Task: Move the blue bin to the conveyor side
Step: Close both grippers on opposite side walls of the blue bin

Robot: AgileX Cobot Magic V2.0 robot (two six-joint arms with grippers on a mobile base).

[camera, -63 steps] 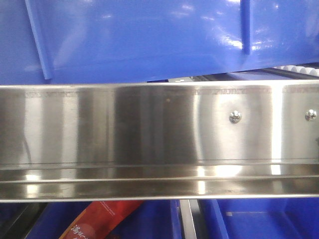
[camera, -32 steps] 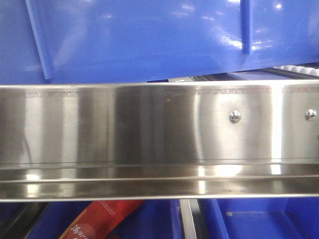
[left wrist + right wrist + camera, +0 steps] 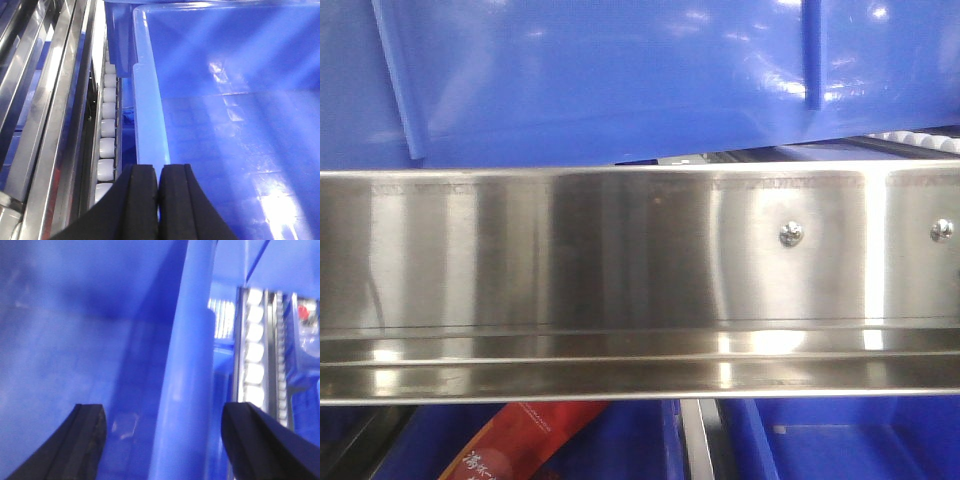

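Stainless-steel rack rails [image 3: 47, 125] and 1 row of small white rollers [image 3: 107, 131] run just beside the large glossy blue plastic bin [image 3: 240, 100]; left gripper [image 3: 159, 192], pads pressed together, sits above its thick rim; right gripper [image 3: 165, 412] gapes astride it.

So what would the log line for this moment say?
phase: grasping blue bin | left gripper: shut at rim, grip unclear | right gripper: open, straddling rim | white rollers beside bin
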